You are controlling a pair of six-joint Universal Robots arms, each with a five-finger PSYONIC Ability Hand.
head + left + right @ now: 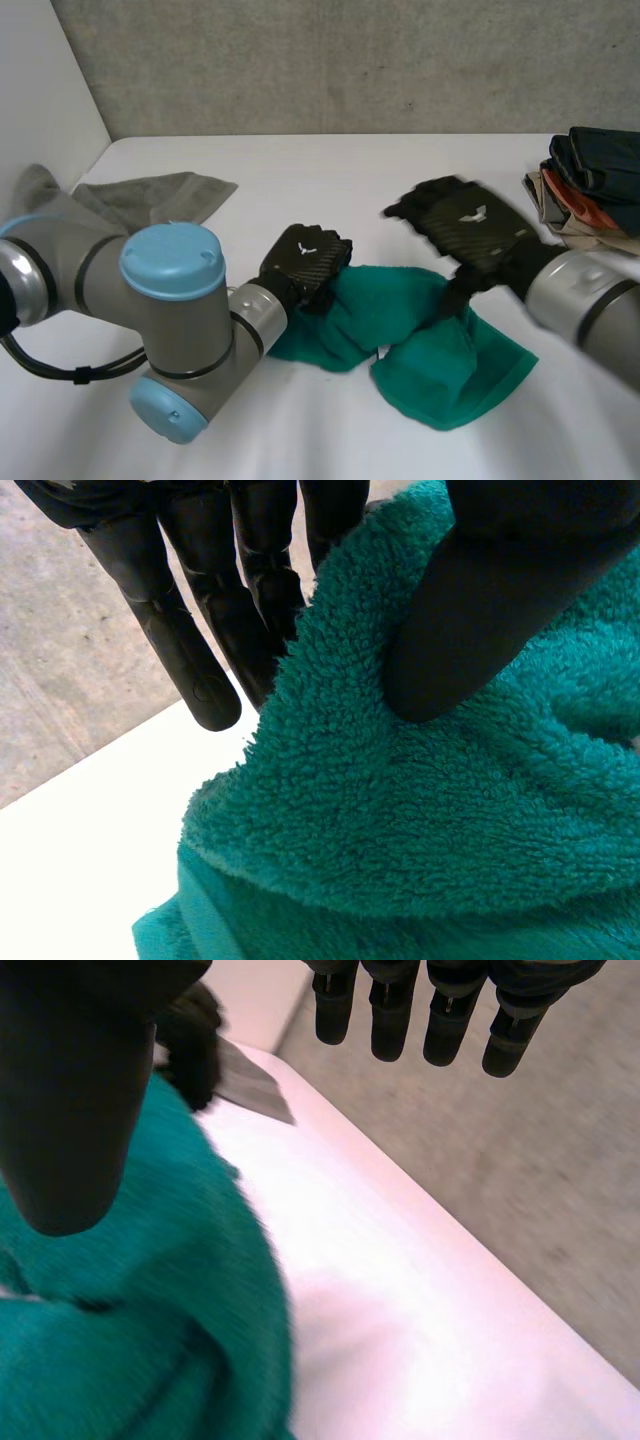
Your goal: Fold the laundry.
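Teal terry towel (pixel 420 350), looped pile, lies crumpled in soft folds mid-table on the smooth white table (pixel 330 170). Left hand (pixel 303 262) grips its left edge, with the thumb (pixel 470 620) pinching a fold against the fingers (pixel 200 650). Right hand (pixel 470 232) hovers over the towel's right part, fingers (pixel 390 1020) straight and spread, holding nothing. A limp grey cloth (pixel 150 197) lies far left, and stacked folded clothes (pixel 590 190) sit far right.

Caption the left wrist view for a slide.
Left hand pinches the teal towel between thumb and fingers over the white table.
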